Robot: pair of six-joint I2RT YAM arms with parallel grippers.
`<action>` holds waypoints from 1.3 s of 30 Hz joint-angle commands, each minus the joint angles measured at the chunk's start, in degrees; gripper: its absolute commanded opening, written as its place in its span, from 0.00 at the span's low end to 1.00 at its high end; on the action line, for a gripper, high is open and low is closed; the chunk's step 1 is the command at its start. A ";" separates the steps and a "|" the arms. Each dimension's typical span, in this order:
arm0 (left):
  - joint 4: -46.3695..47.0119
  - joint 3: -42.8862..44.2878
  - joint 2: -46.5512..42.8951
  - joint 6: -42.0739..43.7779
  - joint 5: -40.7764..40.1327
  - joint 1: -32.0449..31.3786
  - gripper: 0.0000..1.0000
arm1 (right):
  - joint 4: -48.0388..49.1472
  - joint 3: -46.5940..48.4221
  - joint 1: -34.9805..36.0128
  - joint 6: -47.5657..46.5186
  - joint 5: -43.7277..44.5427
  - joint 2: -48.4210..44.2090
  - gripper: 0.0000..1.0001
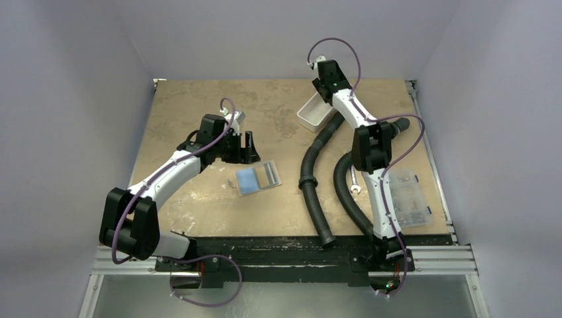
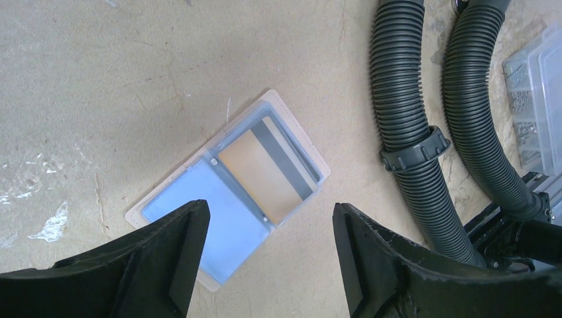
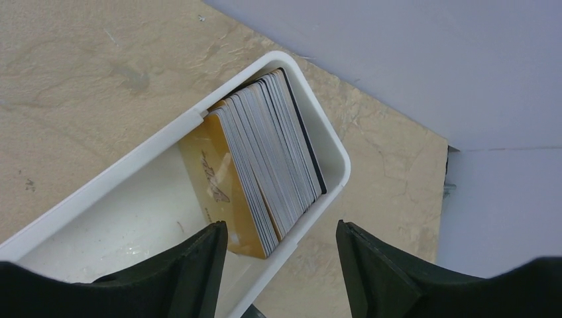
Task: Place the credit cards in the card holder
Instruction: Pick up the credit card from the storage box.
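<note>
Left gripper [image 2: 268, 265] hovers, fingers spread, above the card holder [image 2: 293, 132], which lies open flat on the table [image 2: 132, 79]. Its two clear pockets hold one light blue card [image 2: 219, 212] and one orange-tan card [image 2: 262, 175]. Right gripper [image 3: 281, 265], also spread, hangs over a white tray [image 3: 311, 112] holding a leaning stack of cards [image 3: 265, 159].
</note>
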 commanded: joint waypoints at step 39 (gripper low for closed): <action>1.30 -0.26 -0.12 1.58 0.47 0.11 0.73 | 1.28 9.35 -1.29 -0.19 1.99 3.30 0.25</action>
